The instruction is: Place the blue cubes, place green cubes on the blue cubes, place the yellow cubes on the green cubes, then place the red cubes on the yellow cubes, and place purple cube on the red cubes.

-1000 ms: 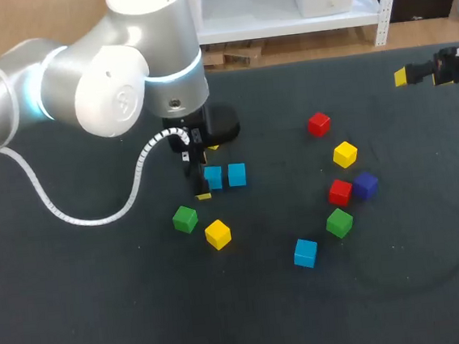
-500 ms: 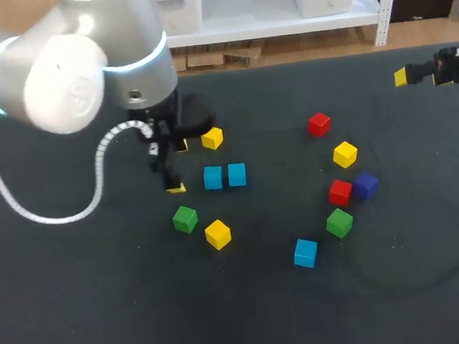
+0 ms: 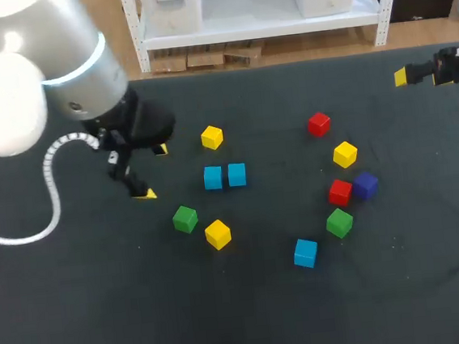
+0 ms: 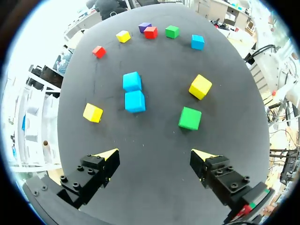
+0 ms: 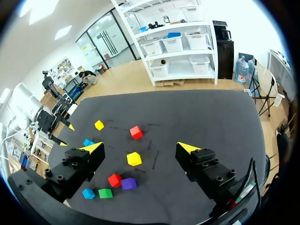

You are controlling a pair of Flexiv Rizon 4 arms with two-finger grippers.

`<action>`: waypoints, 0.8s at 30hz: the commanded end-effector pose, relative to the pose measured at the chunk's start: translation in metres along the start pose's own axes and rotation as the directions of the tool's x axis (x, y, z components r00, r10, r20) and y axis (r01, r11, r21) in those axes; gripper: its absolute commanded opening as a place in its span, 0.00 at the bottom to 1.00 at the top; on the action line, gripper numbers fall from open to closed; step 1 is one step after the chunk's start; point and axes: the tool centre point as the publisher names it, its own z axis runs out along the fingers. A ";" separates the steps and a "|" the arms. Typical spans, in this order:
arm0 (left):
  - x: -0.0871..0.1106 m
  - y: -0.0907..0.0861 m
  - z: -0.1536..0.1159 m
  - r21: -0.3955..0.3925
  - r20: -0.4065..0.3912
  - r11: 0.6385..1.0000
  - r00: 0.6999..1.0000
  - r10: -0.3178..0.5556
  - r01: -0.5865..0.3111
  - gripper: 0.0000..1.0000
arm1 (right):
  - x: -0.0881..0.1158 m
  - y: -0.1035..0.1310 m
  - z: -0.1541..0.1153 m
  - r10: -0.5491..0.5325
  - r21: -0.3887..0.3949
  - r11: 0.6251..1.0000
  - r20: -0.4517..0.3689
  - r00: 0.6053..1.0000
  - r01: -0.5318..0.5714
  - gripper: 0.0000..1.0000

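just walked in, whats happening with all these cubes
A two-armed robot is set to stack coloured cubes, but nothing is stacked yet. The left pincer hangs open and empty just beside the two blue cubes, which sit side by side. The right pincer is open and empty, off at the table's right side. The other cubes lie scattered on the table.

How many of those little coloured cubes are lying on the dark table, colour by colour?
Blue cubes: 3
Green cubes: 2
Yellow cubes: 3
Red cubes: 2
Purple cube: 1
Total: 11 cubes
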 end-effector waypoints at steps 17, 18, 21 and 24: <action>0.026 -0.018 -0.019 -0.012 0.119 0.999 0.992 -0.048 0.049 1.00 | 0.000 0.001 0.000 0.001 0.005 1.000 0.001 1.000 -0.001 1.00; 0.026 -0.018 -0.019 -0.012 0.119 0.999 0.992 -0.048 0.049 1.00 | 0.000 0.001 0.000 0.001 0.005 1.000 0.001 1.000 -0.001 1.00; 0.026 -0.018 -0.019 -0.012 0.119 0.999 0.992 -0.048 0.049 1.00 | 0.000 0.001 0.000 0.001 0.005 1.000 0.001 1.000 -0.001 1.00; 0.026 -0.018 -0.019 -0.012 0.119 0.999 0.992 -0.048 0.049 1.00 | -0.006 0.022 -0.003 -0.336 -0.116 0.938 -0.087 0.938 0.326 1.00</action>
